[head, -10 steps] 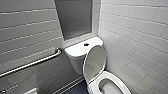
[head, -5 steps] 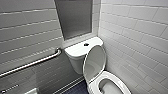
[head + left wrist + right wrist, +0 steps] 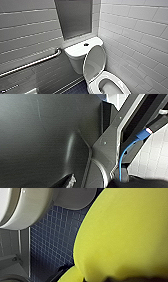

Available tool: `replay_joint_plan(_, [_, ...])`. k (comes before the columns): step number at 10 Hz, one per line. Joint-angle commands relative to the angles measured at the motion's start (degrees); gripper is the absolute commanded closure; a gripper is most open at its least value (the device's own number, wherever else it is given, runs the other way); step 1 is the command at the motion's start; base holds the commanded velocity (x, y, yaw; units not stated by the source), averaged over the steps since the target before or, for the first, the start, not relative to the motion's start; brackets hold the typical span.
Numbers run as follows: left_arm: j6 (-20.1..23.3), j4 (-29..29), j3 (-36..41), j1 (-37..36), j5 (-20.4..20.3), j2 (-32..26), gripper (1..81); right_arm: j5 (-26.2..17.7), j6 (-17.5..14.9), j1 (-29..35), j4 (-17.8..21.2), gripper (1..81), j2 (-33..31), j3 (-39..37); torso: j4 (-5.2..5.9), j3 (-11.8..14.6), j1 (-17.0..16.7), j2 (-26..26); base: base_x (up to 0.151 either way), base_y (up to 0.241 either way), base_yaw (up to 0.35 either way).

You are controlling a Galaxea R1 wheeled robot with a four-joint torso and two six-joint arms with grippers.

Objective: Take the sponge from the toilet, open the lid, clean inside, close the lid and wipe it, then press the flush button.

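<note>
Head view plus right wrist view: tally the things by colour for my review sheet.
White: 2 (toilet, lid)
Yellow: 1 (sponge)
Dark: 1 (flush button)
Silver: 1 (grab bar)
Total: 5

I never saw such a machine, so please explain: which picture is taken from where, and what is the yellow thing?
This is a wheeled robot with two arms. The wide picture is from its head camera: the toilet, the lid raised, the flush button on the tank, a grab bar on the wall. The others are from wrist cameras. The left shows the robot's own dark parts. The yellow thing is the sponge, close to the right wrist camera, above the blue floor; that arm most likely holds it.
</note>
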Motion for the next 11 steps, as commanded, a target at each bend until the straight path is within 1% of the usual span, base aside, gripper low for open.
replay_joint_plan(1, [0.02, 1.63, 0.78, -1.29, 0.52, -2.07, 1.0, 1.3, 0.08, -3.57, -3.96, 81.1, 1.07, -2.27, 0.0, 0.0, 0.0, 0.0, 0.0, 0.0, 0.0])
replay_joint_plan(3, [-0.42, 1.71, 0.87, -3.49, 0.43, -2.16, 1.0, 5.18, 0.08, -7.27, -5.1, 81.1, 4.32, -5.96, 0.0, 0.0, 0.0, 0.0, 0.0, 0.0, 0.0])
replay_joint_plan(4, [-0.86, 1.71, 1.05, -4.63, 0.43, -2.33, 1.0, 6.31, 0.08, -8.23, -5.81, 81.1, 5.63, -7.1, 0.0, 0.02, 0.0, 0.0, 0.0, 0.0, 0.0])
replay_joint_plan(5, [-2.0, 1.71, 1.75, -6.21, 0.08, -3.12, 1.0, 7.11, 0.08, -8.85, -5.9, 81.1, 6.52, -7.99, -2.04, 2.13, 0.0, 0.0, 0.0, 0.0, 0.0])
replay_joint_plan(6, [-2.96, 1.71, 2.89, -7.35, -0.19, -3.91, 1.0, 7.64, 0.08, -9.21, -5.99, 81.1, 6.97, -8.08, -3.09, 3.16, 0.0, 0.0, 0.0, 0.0, 0.0])
replay_joint_plan(7, [-3.15, 1.71, 3.07, -7.98, -0.1, -4.09, 1.0, 7.64, 0.08, -9.21, -6.07, 81.1, 7.49, -8.08, -0.68, 0.72, 0.0, 0.0, 0.0, 0.0, 0.0])
replay_joint_plan(8, [-3.67, 1.71, 2.72, -8.5, -0.01, -4.0, 1.0, 7.64, 0.08, -9.29, -6.77, 81.1, 7.93, -8.08, -1.64, 1.75, 0.0, -0.02, 0.0, 0.0, 0.0])
replay_joint_plan(9, [-4.2, 0.92, 1.84, -8.94, -0.01, -4.09, 1.0, 7.73, 0.08, -9.38, -7.04, 81.1, 8.72, -8.34, -2.21, 2.14, -0.02, -0.05, 0.0, 0.0, 0.0])
replay_joint_plan(11, [-5.6, 0.66, 1.05, -9.73, -0.1, -3.91, 1.0, 7.73, 0.08, -9.99, -7.13, 81.1, 10.48, -9.22, -2.3, 2.31, -0.02, -0.07, 0.0, 0.0, 0.0])
